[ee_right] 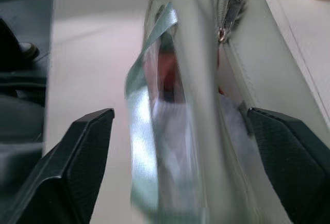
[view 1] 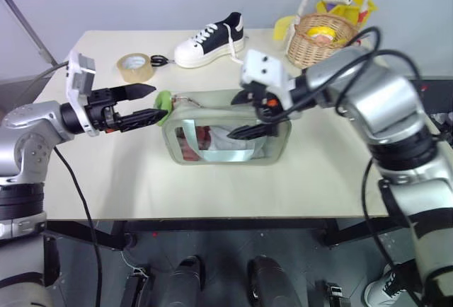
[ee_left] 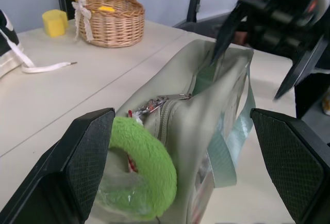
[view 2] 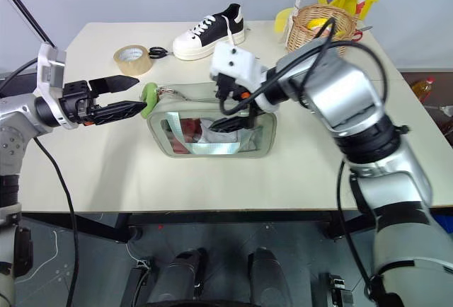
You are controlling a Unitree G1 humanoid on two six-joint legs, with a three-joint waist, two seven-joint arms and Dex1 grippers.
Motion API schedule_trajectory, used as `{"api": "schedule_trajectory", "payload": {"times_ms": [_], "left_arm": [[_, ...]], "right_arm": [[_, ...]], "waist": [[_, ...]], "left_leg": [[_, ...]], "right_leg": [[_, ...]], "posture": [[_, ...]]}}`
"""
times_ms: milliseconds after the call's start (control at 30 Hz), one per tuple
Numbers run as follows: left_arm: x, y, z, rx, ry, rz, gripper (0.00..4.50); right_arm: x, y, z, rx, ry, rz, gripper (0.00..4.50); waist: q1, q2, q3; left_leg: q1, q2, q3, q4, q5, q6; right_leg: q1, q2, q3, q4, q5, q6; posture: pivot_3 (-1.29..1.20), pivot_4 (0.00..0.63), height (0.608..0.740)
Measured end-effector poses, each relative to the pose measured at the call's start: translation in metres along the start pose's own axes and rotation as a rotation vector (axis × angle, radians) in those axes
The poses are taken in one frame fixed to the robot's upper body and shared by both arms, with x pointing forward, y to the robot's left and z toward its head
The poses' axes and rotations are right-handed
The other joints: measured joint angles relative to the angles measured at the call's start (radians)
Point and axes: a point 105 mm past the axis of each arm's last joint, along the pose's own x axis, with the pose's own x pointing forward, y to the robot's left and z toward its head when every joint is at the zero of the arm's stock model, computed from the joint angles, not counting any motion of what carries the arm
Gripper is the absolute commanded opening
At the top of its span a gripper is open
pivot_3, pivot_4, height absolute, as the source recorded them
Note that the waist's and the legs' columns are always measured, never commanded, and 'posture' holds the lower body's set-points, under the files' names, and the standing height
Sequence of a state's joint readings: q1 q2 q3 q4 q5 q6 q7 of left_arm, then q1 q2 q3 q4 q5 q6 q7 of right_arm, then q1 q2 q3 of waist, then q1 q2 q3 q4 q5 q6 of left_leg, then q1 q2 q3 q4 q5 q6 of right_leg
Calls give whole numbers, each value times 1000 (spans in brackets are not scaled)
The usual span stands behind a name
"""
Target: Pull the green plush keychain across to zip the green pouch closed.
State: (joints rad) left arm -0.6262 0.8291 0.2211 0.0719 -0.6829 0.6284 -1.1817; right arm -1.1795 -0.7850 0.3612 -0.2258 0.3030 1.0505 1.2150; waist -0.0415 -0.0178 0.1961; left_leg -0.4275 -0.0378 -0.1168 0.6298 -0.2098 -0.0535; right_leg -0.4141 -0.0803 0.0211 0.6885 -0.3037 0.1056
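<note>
Green pouch [view 2: 209, 131] sits mid-table, green plush keychain [view 2: 149, 100] at its left end, between my left gripper's [view 2: 130, 96] wide-spread fingers. Right gripper [view 2: 234, 107] hangs wide over the pouch, holding nothing. I'd brace the pouch with the right first, then pinch the plush squarely and pull level along the zipper.

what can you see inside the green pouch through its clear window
Through the clear window of the green pouch something red shows at one end and something white or pale in the middle. What they are cannot be told; the fabric walls cover the rest.
</note>
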Motion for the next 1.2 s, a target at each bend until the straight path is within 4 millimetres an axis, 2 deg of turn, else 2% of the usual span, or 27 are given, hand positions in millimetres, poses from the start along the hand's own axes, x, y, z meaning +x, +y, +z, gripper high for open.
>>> {"api": "schedule_trajectory", "payload": {"times_ms": [100, 167, 200, 267, 333, 467, 500, 700, 833, 933, 1033, 1200], "left_arm": [[-1, 0, 0, 3, 4, 3, 4500], [-1, 1, 0, 7, 5, 6, 4500], [-1, 1, 0, 8, 5, 7, 4500], [-1, 1, 0, 16, 8, 5, 4500], [-1, 1, -1, 31, 13, 6, 4500], [-3, 6, -4, 47, 25, 28, 4500], [-4, 8, -6, 52, 31, 41, 4500], [-10, 13, -25, 45, 87, 79, 4500], [-9, 15, -38, 105, 154, 70, 4500], [-9, 24, -46, 130, 188, 93, 4500], [-5, 28, -46, 147, 175, 85, 3676], [6, 22, -51, 159, 170, 16, 1315]], "right_arm": [[-24, -7, -18, -39, 57, -73, 4437], [-27, -13, -40, -35, 99, -105, 4437], [-26, -15, -48, -24, 111, -112, 4204], [-22, -19, -66, -15, 143, -128, 3574], [-20, -23, -74, -11, 157, -140, 2528], [-13, -21, -70, -16, 132, -126, 426], [-12, -21, -69, -15, 129, -124, 28], [-11, -19, -70, 7, 125, -130, 28], [-10, -20, -70, 19, 125, -135, 28], [-10, -20, -70, 29, 125, -138, 28], [-10, -20, -70, 35, 122, -141, 0], [-9, -18, -67, 34, 118, -137, 0]], "waist": [[0, 0, 0], [-3, 0, 0], [-5, 0, 0], [-7, 0, 0], [-6, 0, 0], [-4, 0, 0], [-2, 0, 0], [-2, 0, 0], [-3, 0, 0], [-2, 0, 0], [-2, 0, 0], [-3, 0, 0]], "left_leg": [[1, 0, 0, 0, 0, 0], [2, -1, 0, 0, 0, 0], [2, -1, 1, 0, 0, 0], [2, 0, 1, -1, 0, 0], [1, 0, 1, -1, 0, 0], [1, 0, 1, -1, 0, 0], [1, 0, 1, -1, 0, 0], [1, 0, 1, -1, 0, 0], [1, 0, 1, 0, 0, 0], [1, 0, 1, -1, 0, 0], [1, 0, 1, 0, 0, 0], [1, 0, 1, 0, 0, 0]], "right_leg": [[2, 0, -1, -2, 0, 0], [3, 0, -1, -2, 0, 0], [2, 0, 0, -2, 0, 0], [1, 1, 1, -1, 0, 0], [0, 1, 1, -1, 0, 0], [0, 1, 1, -1, 0, 0], [0, 1, 1, -1, 0, 0], [1, 0, 1, -1, 0, 0], [1, 0, 1, -1, 0, 0], [1, 0, 0, -1, 0, 0], [1, 0, 0, -1, 0, 0], [1, 0, 0, -1, 0, 0]], "posture": [[0, 150, 695], [0, 150, 695], [0, 150, 695], [0, 150, 695], [0, 150, 695], [0, 150, 695], [0, 150, 695], [0, 150, 695], [0, 150, 695], [0, 150, 695], [0, 150, 695], [0, 150, 695]]}}
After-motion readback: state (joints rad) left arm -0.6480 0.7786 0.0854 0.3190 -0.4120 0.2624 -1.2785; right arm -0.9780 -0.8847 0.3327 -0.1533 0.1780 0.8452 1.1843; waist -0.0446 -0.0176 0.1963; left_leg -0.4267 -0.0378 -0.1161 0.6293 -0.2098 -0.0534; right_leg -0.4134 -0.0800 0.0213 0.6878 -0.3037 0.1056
